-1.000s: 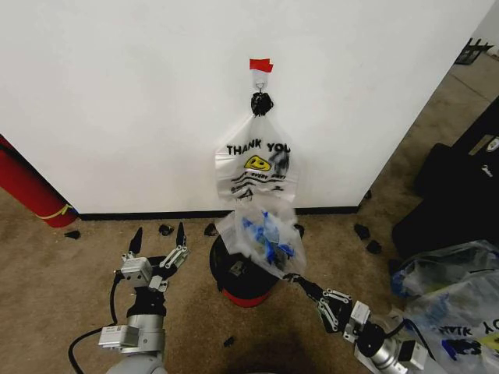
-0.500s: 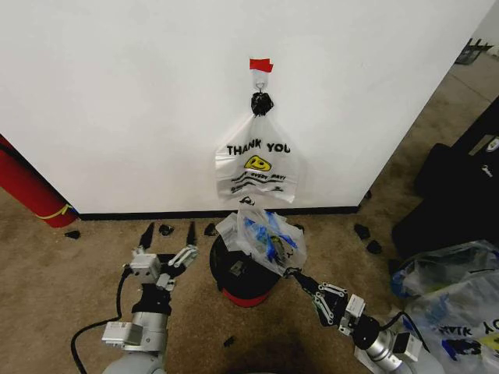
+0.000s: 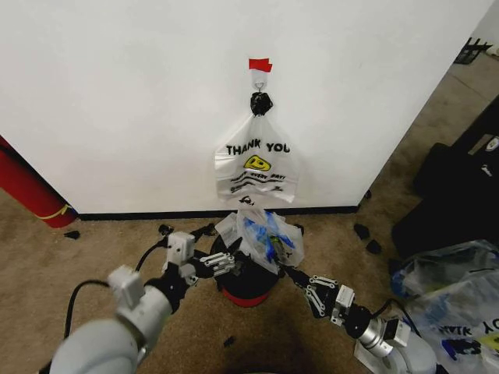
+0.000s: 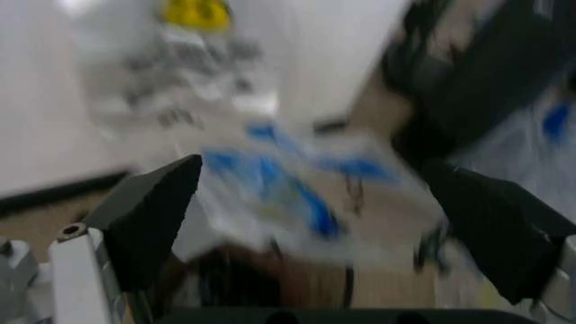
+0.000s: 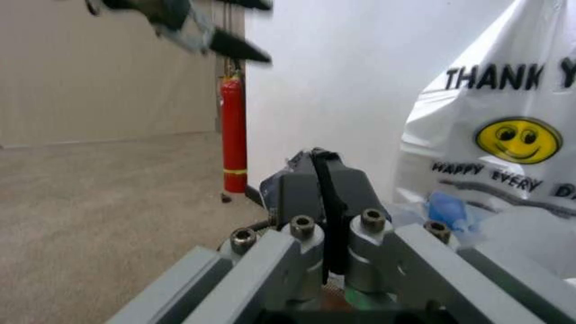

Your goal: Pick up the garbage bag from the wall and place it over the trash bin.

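- The bag point(image 3: 265, 238), clear with blue patches, lies crumpled on the far right part of the bin's point(image 3: 243, 294) rim, below the wall hook point(image 3: 259, 84).
- The bin, black mesh on a red base, stands on the carpet point(image 3: 47, 273) just before the wall point(image 3: 117, 101) and its black baseboard point(image 3: 140, 213).
- The right gripper point(image 3: 285, 271) reaches in from the near right; its jaws are pressed together on the bag's near right edge, and in the right wrist view the fingers point(image 5: 322, 196) meet with no gap.
- The left gripper point(image 3: 222, 263) comes from the near left and sits at the bin's left rim, beside the bag; its fingers point(image 4: 148, 209) are spread wide in the left wrist view, with the blue-printed bag between and beyond them.
- A whitish "THANK YOU" bag point(image 3: 256, 167) hangs from the hook, under a red tape strip point(image 3: 260, 65); its lower edge is just above the clear bag.
- A red cylinder point(image 3: 27, 187) leans at the wall, far left.
- More plastic bags point(image 3: 448, 288) lie on the floor at the right.
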### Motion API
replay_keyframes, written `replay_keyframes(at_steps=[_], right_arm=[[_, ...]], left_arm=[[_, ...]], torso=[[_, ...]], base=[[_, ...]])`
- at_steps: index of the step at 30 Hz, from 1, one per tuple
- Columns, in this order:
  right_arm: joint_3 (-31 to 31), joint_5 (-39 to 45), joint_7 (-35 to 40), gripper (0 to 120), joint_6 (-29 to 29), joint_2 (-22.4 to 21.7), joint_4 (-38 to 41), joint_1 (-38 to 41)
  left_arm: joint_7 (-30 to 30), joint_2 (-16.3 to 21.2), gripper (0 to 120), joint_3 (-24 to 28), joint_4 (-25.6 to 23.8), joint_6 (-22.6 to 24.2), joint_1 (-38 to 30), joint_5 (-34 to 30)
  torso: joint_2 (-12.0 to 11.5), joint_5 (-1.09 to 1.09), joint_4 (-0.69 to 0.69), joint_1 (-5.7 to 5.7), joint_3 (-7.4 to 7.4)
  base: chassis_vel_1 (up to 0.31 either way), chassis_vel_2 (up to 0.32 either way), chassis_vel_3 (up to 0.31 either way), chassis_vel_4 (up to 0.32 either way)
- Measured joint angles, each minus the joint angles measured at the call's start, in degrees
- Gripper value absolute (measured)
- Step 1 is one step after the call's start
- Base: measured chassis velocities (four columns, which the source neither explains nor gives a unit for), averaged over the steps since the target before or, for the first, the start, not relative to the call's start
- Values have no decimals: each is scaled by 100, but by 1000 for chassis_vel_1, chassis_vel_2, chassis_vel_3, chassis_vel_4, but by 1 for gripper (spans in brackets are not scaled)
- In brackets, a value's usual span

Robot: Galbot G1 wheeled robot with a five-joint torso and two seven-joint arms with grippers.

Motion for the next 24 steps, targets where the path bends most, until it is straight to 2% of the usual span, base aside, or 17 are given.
replay_keyframes(at_steps=[3, 6, 7, 14, 24], right_arm=[[60, 18, 3, 0, -6, -8, 25, -32], [78, 44, 13, 0, -20, -39, 28, -31], [78, 44, 13, 0, -20, -39, 28, -31], [91, 88, 17, 0, -38, -58, 7, -3], [144, 151, 4, 0, -48, -77, 13, -55]], left_arm=[[-161, 66, 96, 761, 420, 166, -1056, -618], [-223, -126, 95, 1213, 738, 250, -1632, -956], [-223, -126, 95, 1213, 738, 250, -1632, -956], [-465, -688, 91, 1757, 1539, 126, -2195, -1478], [-347, -854, 90, 2349, 2083, 132, -2596, -1434]], torso=[[0, -2, -1, 1, 1], [0, -3, -1, 0, 1], [0, -3, -1, 0, 1], [0, 0, 0, 0, 1], [-1, -1, 1, 0, 0]], base=[[0, 0, 0, 0], [0, 0, 0, 0], [0, 0, 0, 0], [0, 0, 0, 0], [0, 0, 0, 0]])
